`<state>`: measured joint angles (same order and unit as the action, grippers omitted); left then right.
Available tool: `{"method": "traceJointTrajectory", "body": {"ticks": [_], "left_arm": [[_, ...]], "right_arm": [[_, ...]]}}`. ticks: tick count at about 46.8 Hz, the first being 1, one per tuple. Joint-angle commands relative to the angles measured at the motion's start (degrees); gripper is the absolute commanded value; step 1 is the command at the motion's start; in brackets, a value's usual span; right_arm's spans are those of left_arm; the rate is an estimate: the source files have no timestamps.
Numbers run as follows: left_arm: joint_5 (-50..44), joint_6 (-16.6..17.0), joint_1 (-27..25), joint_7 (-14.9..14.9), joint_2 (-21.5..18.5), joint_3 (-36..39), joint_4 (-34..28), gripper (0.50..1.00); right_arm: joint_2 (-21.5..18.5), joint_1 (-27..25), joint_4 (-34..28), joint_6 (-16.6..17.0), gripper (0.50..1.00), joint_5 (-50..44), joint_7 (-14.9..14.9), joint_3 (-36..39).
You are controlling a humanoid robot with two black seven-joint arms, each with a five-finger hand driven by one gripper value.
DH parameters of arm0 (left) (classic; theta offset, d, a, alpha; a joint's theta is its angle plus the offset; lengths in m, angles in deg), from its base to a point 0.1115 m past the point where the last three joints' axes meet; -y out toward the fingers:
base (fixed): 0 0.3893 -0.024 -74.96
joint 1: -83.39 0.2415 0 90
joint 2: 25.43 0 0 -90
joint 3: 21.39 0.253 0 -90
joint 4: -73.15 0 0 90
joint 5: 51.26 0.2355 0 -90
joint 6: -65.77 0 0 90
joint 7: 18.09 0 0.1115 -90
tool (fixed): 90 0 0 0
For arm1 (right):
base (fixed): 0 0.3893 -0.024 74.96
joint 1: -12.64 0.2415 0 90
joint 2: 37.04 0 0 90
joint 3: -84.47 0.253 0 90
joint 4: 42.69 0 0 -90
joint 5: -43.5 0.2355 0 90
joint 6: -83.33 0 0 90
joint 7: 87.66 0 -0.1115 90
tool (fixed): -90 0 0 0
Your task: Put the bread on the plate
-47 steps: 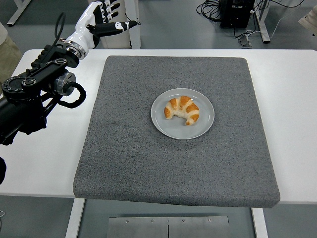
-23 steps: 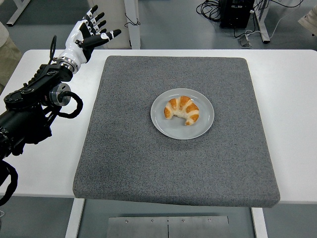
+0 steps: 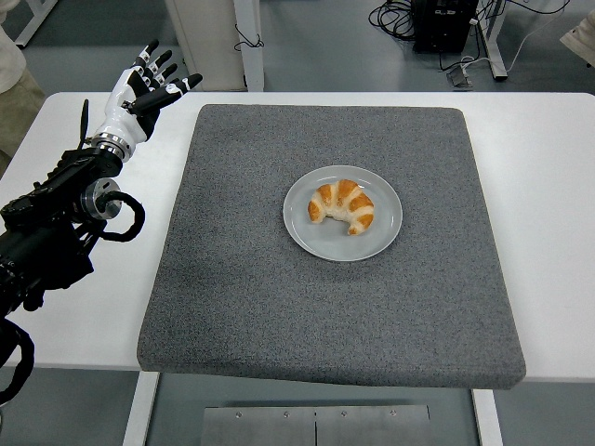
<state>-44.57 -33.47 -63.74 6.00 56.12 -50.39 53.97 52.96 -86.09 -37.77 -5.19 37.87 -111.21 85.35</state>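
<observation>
A golden croissant (image 3: 342, 205) lies on a round grey plate (image 3: 383, 239) in the middle of a dark grey mat (image 3: 279, 297). My left hand (image 3: 139, 88) is white with black fingertips. It is raised over the table's far left corner, well away from the plate, with its fingers spread and nothing in it. My black left arm (image 3: 56, 223) comes in from the left edge. The right arm is not in view.
The mat covers most of the white table (image 3: 548, 214). Bare table strips run down both sides. Beyond the far edge are table legs, cables and a black box on the floor (image 3: 446, 23). A person's sleeve shows at the top left corner (image 3: 14, 65).
My left hand has drawn back to the left and lowered, away from the mat. The croissant and plate have not moved.
</observation>
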Motion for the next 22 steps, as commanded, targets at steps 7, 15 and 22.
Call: {"method": "traceJointTrajectory", "body": {"ticks": [7, 15, 22], "left_arm": [[0.08, 0.01, 0.1, -0.01, 0.36, -0.01, 0.02, 0.972], [0.17, -0.07, 0.1, -0.01, 1.59, 0.43, 0.02, 0.972], [0.17, 0.01, 0.1, -0.18, 2.91, 0.52, 0.02, 0.972]], "right_arm": [[0.0, -0.15, 0.0, 0.01, 1.0, 0.0, 0.0, 0.09], [0.0, -0.24, 0.0, -0.08, 1.0, 0.0, 0.0, 0.35], [0.0, -0.24, 0.0, -0.08, 1.0, 0.0, 0.0, 0.18]]}}
